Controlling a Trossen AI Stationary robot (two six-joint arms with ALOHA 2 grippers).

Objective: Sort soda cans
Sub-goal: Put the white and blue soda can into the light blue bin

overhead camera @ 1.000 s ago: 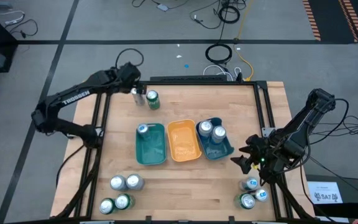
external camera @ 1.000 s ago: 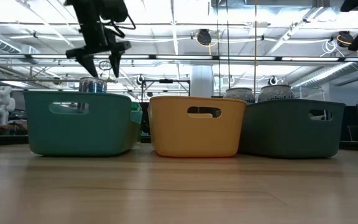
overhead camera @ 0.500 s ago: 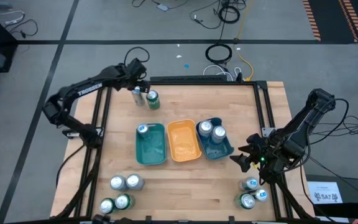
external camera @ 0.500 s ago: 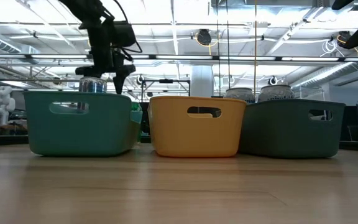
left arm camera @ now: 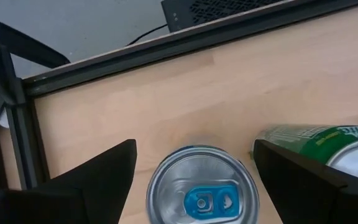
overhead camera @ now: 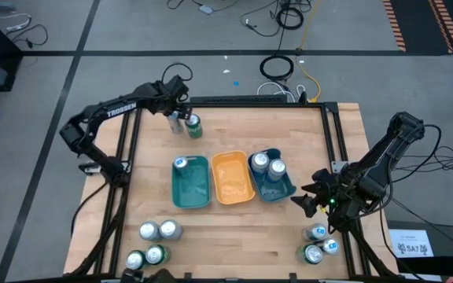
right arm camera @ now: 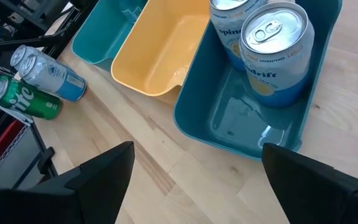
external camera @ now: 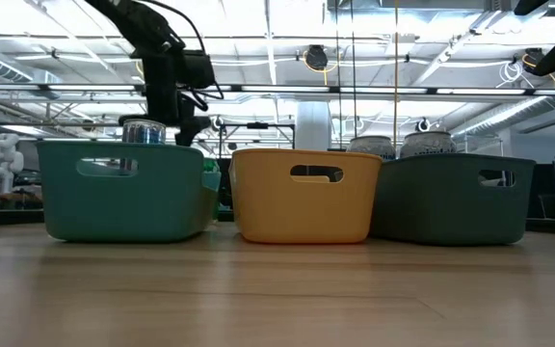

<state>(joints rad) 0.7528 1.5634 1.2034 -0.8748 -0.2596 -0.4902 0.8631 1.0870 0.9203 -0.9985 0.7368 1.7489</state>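
Left tool over two cans, three trays mid-table, right tool beside blue tray

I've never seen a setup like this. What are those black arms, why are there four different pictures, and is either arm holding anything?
They are two robot arms at a wooden table, each ending in a two-finger gripper. One picture looks straight down, one looks level across the tabletop, and two come from cameras on the wrists. In the middle sit three trays: teal, yellow and blue. Soda cans stand in groups near the corners; one is in the teal tray, two in the blue. The left gripper is open around a blue-tabbed can at the far edge, beside a green can. The right gripper waits open by the blue tray. Nothing is lifted.
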